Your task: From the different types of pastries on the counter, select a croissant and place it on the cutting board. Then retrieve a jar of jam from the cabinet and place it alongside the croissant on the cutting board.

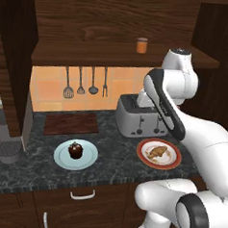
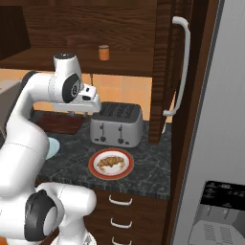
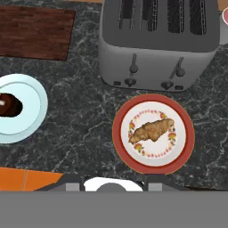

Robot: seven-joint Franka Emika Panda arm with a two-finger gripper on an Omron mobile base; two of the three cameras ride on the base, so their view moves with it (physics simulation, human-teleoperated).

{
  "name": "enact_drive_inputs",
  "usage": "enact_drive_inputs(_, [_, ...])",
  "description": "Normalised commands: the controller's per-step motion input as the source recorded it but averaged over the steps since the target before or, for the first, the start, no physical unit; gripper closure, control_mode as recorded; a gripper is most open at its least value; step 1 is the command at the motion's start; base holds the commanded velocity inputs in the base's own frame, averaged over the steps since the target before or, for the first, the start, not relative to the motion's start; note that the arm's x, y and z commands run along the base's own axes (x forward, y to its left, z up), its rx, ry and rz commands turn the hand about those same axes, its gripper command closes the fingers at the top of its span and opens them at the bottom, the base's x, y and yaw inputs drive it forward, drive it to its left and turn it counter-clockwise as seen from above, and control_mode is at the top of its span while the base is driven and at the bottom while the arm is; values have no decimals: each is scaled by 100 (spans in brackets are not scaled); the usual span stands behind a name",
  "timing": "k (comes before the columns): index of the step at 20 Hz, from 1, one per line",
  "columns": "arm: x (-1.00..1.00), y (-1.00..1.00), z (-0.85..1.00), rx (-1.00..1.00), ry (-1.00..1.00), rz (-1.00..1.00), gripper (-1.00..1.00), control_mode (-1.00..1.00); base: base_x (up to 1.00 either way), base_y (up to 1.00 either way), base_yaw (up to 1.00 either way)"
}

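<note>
From the left base view, the counter (image 1: 112,159) carries a light-blue plate (image 1: 75,154) with the dark round pastry (image 1: 75,150) on it, and to its right a red-rimmed plate (image 1: 159,153) holding the croissant (image 1: 157,151). The cutting board (image 1: 71,123) lies bare against the back wall, behind the blue plate, and a silver toaster (image 1: 140,117) stands just behind the red-rimmed plate. Up on the cabinet (image 1: 117,24) shelf sits the orange jar of jam (image 1: 142,45). Cooking utensils (image 1: 85,82) hang on the orange tiled wall under the shelf (this view alone gives them plainly). The arm's white links rise over the toaster and hide the hand.

The right base view adds the tall cabinet side with a long pale handle (image 2: 183,67) and a grey fridge front (image 2: 215,143) to the right. Here the croissant (image 2: 109,162) on its plate (image 2: 111,163) sits in front of the toaster (image 2: 117,124), the jar (image 2: 104,52) stands on the shelf above, and the board (image 2: 60,123) and blue plate (image 2: 51,146) are partly behind the arm.

The hand view looks straight down: croissant (image 3: 151,130) lying diagonally on the flower-patterned plate (image 3: 153,133), toaster (image 3: 160,42) just above it, board (image 3: 35,31) top left, blue plate (image 3: 22,109) with the dark pastry (image 3: 9,106) cut by the left edge. The gripper (image 3: 115,183) is high above the counter with its jaws open, gripping nothing.
</note>
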Motion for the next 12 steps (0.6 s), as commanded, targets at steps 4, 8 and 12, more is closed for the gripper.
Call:
enact_drive_inputs(4, [-32,-35,-28,5,0,0,-100,-100,0,0,0])
enact_drive_inputs(8, [-73,-68,-70,1,1,-5,-100,-100,0,0,0])
enact_drive_inputs(12, [-10,-8,-57,-1,0,-3,-100,-100,0,0,0])
